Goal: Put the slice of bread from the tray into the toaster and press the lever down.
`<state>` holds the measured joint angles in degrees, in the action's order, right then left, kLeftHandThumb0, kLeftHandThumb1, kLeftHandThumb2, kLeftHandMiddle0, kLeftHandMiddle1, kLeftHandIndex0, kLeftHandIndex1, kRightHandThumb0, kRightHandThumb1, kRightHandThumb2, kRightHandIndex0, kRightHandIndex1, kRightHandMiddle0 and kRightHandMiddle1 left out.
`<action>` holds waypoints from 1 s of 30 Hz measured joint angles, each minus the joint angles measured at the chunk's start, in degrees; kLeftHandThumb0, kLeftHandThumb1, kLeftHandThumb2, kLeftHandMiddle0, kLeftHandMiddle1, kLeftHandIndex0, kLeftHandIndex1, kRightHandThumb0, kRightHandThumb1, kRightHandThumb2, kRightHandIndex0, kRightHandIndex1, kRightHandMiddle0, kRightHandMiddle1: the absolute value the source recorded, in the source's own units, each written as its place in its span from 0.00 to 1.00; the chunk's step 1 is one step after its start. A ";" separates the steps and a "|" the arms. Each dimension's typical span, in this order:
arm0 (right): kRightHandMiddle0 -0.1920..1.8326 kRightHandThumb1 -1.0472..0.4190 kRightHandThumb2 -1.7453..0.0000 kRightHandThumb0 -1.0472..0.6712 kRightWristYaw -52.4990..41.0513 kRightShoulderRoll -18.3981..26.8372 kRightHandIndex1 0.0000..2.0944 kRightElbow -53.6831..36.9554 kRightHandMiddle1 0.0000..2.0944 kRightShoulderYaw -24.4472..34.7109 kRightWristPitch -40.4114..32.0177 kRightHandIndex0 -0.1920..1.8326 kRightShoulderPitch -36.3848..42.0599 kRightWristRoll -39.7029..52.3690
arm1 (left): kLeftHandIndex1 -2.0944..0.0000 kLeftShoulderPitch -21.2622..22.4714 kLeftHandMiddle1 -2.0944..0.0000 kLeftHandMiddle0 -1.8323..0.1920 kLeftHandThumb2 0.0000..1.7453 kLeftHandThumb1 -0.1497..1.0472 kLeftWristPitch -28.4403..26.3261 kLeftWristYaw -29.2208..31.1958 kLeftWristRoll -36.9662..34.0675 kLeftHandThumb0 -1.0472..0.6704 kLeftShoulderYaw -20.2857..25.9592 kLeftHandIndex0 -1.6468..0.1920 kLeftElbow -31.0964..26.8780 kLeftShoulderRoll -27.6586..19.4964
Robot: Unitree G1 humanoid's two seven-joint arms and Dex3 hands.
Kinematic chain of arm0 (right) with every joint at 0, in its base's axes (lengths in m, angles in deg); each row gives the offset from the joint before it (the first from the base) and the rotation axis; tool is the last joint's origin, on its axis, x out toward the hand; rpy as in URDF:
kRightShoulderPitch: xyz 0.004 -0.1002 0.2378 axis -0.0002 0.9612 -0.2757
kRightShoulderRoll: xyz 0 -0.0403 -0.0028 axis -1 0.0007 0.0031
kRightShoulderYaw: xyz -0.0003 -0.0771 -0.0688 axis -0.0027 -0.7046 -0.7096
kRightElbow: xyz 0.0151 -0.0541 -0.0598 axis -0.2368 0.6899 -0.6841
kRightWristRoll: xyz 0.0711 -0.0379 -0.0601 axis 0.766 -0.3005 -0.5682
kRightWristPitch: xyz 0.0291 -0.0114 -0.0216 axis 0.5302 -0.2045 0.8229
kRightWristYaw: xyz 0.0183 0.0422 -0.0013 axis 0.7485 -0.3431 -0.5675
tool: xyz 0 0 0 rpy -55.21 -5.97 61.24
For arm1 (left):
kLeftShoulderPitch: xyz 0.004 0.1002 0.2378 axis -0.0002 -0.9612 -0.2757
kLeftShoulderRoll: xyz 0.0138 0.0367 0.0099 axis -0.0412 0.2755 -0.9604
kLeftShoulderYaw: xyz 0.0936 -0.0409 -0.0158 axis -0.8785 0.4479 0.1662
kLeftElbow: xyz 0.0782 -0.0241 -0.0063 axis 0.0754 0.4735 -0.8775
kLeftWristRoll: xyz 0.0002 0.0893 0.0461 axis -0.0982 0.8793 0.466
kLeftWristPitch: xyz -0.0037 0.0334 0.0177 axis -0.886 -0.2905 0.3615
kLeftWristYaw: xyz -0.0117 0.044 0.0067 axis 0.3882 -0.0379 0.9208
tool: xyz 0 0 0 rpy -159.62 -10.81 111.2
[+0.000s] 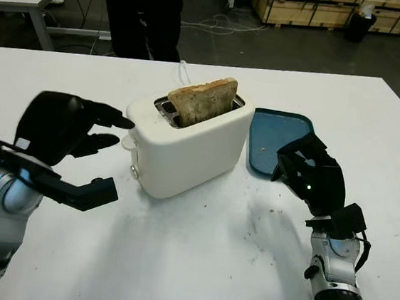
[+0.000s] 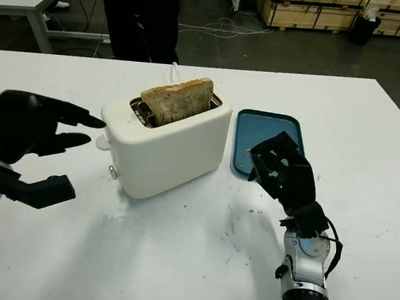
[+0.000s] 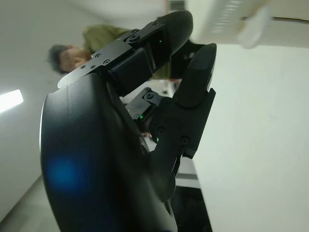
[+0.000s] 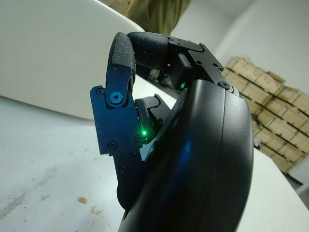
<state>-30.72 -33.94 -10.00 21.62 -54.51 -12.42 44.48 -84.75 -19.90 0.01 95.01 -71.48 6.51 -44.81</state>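
Bread (image 1: 202, 100) stands in the toaster (image 1: 186, 145) slot, upper half sticking out, tilted a bit; brown, speckled, darker crust edge. Toaster is white, rounded, mid counter (image 1: 195, 264), small round lever knob (image 1: 129, 143) on its left end, cord running off the back. Blue tray (image 1: 276, 140) lies just right of the toaster, near its end, with nothing on it but a few crumbs.

Left hand (image 1: 65, 139) is raised left of the toaster, open, holding nothing; fingers (image 1: 110, 118) spread and pointing at the toaster's left end, tips near the lever knob but not clearly touching. Thumb lower, apart.

Right hand (image 2: 287, 175) sits at the tray's near edge, fingers curled in, holding nothing.

Crumbs and smudges on the counter in front of the toaster. Person in dark trousers (image 1: 142, 15) stands behind the counter.
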 measured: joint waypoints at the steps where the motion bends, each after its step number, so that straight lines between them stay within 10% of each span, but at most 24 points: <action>1: 0.34 0.09 0.80 0.38 -0.01 0.00 0.83 0.05 0.83 -0.03 0.00 0.48 0.00 0.00 | 0.98 -0.09 0.22 0.38 0.00 0.76 0.01 0.00 -0.18 0.53 0.74 0.20 -0.72 0.05; 30: 0.34 0.09 0.80 0.38 -0.44 -0.09 0.83 0.52 0.83 -0.05 0.02 0.49 0.00 0.00 | 1.00 3.71 0.28 0.33 0.00 0.70 1.92 8.08 -1.73 0.58 -0.12 0.21 6.90 -2.16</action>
<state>-31.16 -34.03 -9.48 21.56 -54.49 -12.42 44.48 -81.04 -17.98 8.10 93.28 -71.60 13.42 -46.97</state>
